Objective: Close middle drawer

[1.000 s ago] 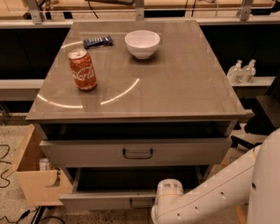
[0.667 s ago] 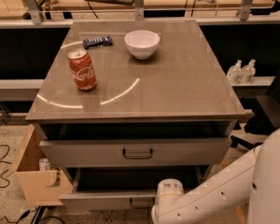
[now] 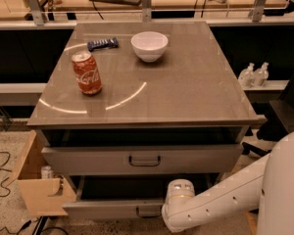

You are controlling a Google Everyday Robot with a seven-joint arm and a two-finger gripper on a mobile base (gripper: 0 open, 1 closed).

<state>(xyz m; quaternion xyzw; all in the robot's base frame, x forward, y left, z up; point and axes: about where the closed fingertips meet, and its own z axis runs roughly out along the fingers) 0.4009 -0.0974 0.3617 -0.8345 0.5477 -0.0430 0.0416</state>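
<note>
Middle drawer (image 3: 108, 210) is the low grey one near the bottom of the view, under the taller top drawer (image 3: 88, 159). It is pulled out, further than the top drawer, which is out a bit too. That makes two open drawers. Each has one small dark handle in the middle.

One white robot arm (image 3: 220, 199) comes in from the right. Its round joint is just right of the middle drawer's handle. The arm runs off the bottom edge and the hand does not show, so I cannot tell if it is spread or pressed together.

On the worktop (image 3: 186, 82) are one red can (image 3: 86, 73), one white bowl (image 3: 149, 45) and one dark blue snack bar (image 3: 103, 44). Two small bottles (image 3: 246, 76) stand on a ledge at the right. One cardboard box (image 3: 39, 195) sits on the floor at the left.
</note>
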